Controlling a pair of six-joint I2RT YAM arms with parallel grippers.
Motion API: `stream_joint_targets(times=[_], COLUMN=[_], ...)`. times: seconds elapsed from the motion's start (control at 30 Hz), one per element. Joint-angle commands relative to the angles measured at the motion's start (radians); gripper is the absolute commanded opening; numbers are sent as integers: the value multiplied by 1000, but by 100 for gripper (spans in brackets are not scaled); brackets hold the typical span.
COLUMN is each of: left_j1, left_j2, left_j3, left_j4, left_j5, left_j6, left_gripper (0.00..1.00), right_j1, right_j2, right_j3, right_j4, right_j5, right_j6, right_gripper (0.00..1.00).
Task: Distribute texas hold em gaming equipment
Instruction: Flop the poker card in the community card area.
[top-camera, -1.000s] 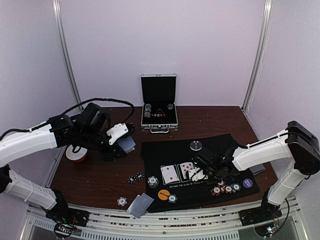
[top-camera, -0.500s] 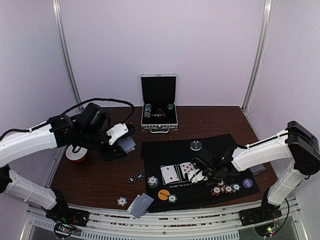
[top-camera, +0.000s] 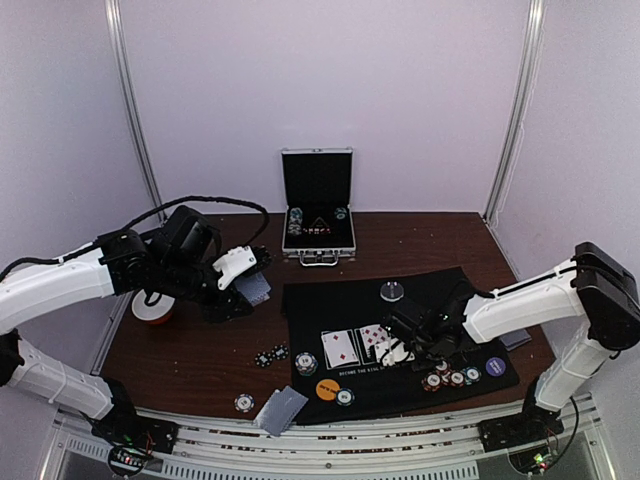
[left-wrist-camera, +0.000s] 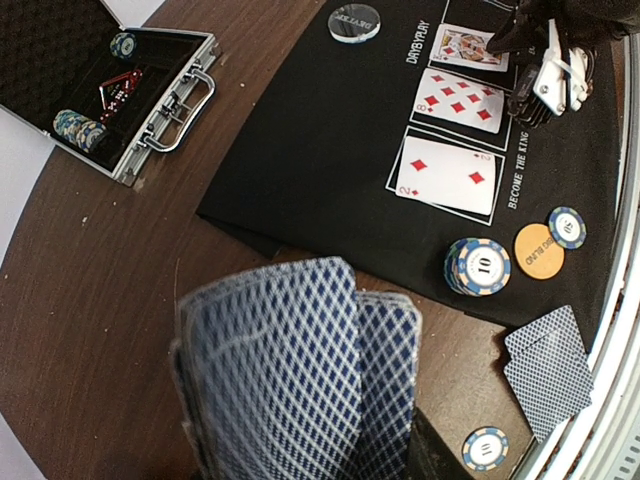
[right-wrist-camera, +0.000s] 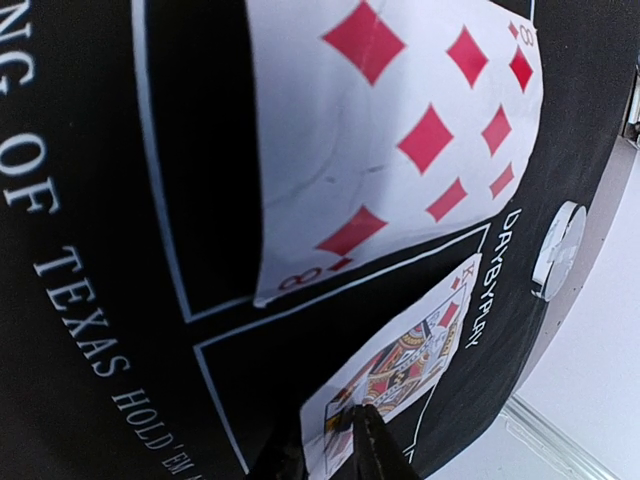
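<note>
My left gripper (top-camera: 240, 275) is shut on a fanned deck of blue-backed playing cards (left-wrist-camera: 300, 370), held above the bare wood left of the black mat (top-camera: 330, 300). Three cards lie face up in the mat's boxes: a two of diamonds (left-wrist-camera: 447, 175), an eight of diamonds (right-wrist-camera: 400, 140) and a king of diamonds (right-wrist-camera: 410, 365). My right gripper (right-wrist-camera: 335, 440) is down at the king's near edge, its fingers a sliver apart with the card's edge between them. An orange button disc (top-camera: 327, 389), a chip stack (left-wrist-camera: 478, 266) and a purple disc (top-camera: 495, 366) sit on the mat.
The open silver case (top-camera: 318, 215) stands at the back. A silver disc (top-camera: 392, 291) lies on the mat's far edge. Two face-down cards (top-camera: 282, 408) and a chip (top-camera: 244, 403) lie near the front edge. More chips (top-camera: 448, 377) sit by my right arm. A red-and-white round thing (top-camera: 152, 308) is left.
My right gripper has edged slightly left and back over the mat with the king, and its fingers have parted a little. The left arm and its deck have not moved.
</note>
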Motion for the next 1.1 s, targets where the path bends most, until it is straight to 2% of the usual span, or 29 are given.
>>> stream_joint_targets(times=[0.0, 0.17, 0.27, 0.43, 0.53, 0.6, 0.73, 0.8, 0.9, 1.07], left_j1=[-1, -1, -1, -1, -1, -1, 0, -1, -1, -1], left_j2=[-14, -13, -14, -16, -18, -16, -4, 3, 4, -7], left_j3=[12, 13, 10, 5, 4, 7, 18, 28, 32, 31], left_j4=[46, 46, 46, 47, 46, 46, 46, 46, 46, 46], left_j5=[-11, -10, -8, -5, -2, 0, 5, 11, 19, 31], left_j6=[9, 10, 10, 7, 9, 9, 8, 8, 9, 3], left_gripper=[41, 41, 41, 41, 41, 41, 41, 41, 41, 41], right_j1=[17, 46, 60, 56, 18, -28, -138, -151, -152, -145], right_j2=[-9, -38, -69, -181, -264, -315, -361, -332, -222, -4], right_j3=[-9, 14, 32, 60, 107, 168, 222, 223, 281, 469], right_j4=[-88, -128, -149, -116, -38, 14, 267, 437, 578, 561], right_j5=[-43, -45, -50, -77, -100, -201, -654, -816, -938, -985], right_j6=[12, 24, 27, 124, 263, 399, 712, 886, 1046, 1123], right_gripper=[21, 28, 35, 46, 55, 64, 89, 99, 100, 96])
